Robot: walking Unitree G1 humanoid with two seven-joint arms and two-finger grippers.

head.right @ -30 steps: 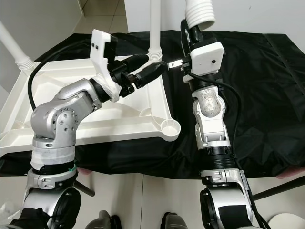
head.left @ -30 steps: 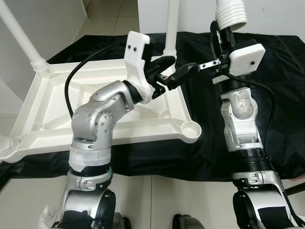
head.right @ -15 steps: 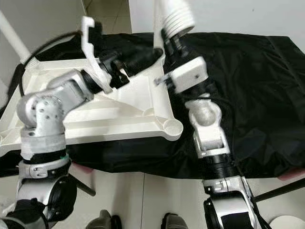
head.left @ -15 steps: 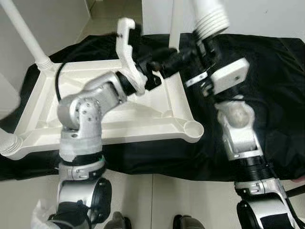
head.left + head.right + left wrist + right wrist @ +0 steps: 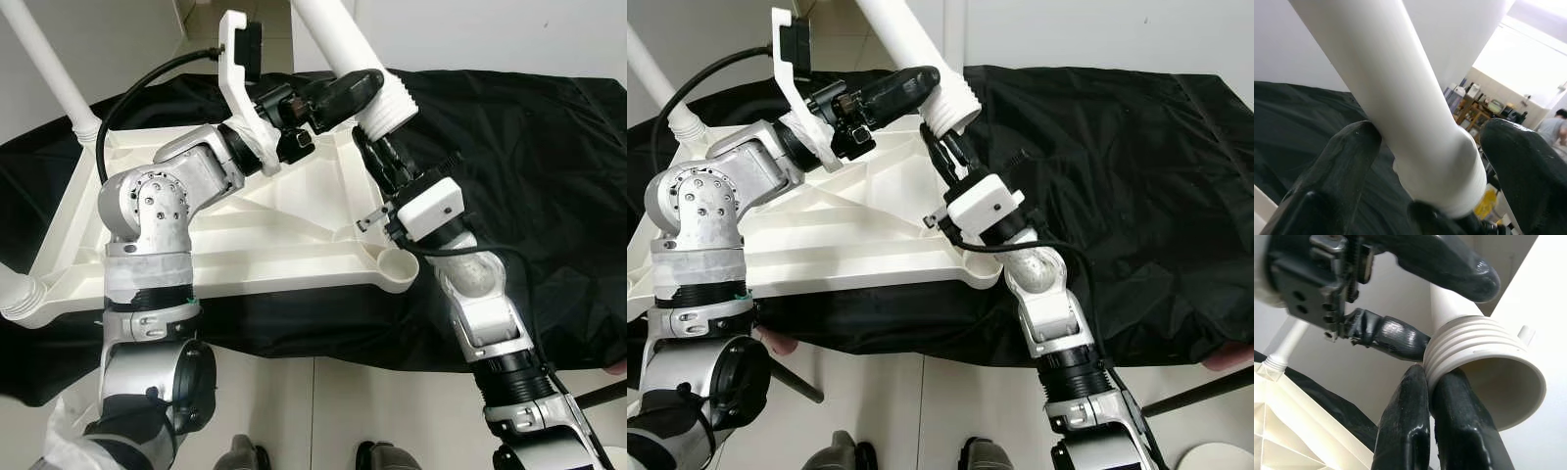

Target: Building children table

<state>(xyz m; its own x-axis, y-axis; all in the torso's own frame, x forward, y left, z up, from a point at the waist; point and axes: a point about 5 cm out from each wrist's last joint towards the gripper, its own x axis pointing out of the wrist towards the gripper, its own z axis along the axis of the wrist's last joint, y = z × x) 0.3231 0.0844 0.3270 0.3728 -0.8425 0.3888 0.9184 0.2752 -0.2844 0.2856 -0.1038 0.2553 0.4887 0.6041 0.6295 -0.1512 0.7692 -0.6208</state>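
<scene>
The white table top (image 5: 206,220) lies upside down on a black cloth. Over its far right corner a loose white table leg (image 5: 333,39) hangs tilted, with its ribbed open end (image 5: 390,103) pointing down. My right gripper (image 5: 372,152) reaches up from below and is shut on the rim of that ribbed end (image 5: 1484,367). My left gripper (image 5: 353,93) straddles the same leg just above the ribs. In the left wrist view its fingers (image 5: 1337,161) sit on both sides of the leg (image 5: 1400,107), pressed against it.
Three other white legs stand in corner sockets, one at the far left (image 5: 54,73), one at the near left (image 5: 15,294) and one at the far right. The near right corner socket (image 5: 400,264) is an open cup. The black cloth (image 5: 529,147) stretches away to the right.
My right gripper has swung the leg down and left, from upright over the cloth to tilted over the table's far right corner. The left gripper rose and came astride it.
</scene>
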